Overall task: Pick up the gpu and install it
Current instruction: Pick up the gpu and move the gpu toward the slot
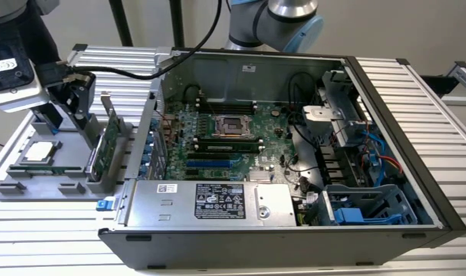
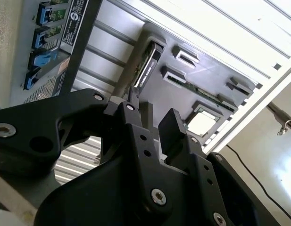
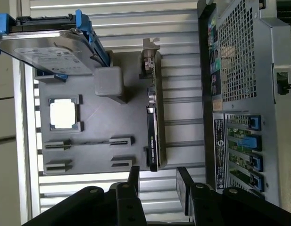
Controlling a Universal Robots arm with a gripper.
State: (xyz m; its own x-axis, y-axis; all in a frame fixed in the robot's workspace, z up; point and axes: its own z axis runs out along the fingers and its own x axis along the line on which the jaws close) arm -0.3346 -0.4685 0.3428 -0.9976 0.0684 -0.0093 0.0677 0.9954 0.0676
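The gpu (image 1: 104, 147) stands on edge in a slot of the grey fixture tray (image 1: 33, 187), to the exterior view's left of the open computer case (image 1: 294, 230). In both wrist views it is seen edge-on, a thin black and green card (image 3: 153, 127) (image 2: 146, 66) with a silver end bracket (image 3: 147, 59). My gripper (image 1: 78, 102) hangs above the tray, over the card's front end. Its two black fingers (image 3: 134, 180) stand open with nothing between them. The gripper (image 3: 157, 181) (image 2: 152, 126) is lined up with the card's edge, apart from it.
A silver hard drive with blue rails (image 3: 46, 44), a processor chip (image 3: 63, 114) and a narrow memory stick (image 1: 45, 168) also sit in the tray. The case's rear panel (image 3: 239, 94) stands close beside the card. The motherboard (image 1: 225, 144) lies exposed, with blue card slots (image 1: 205, 164).
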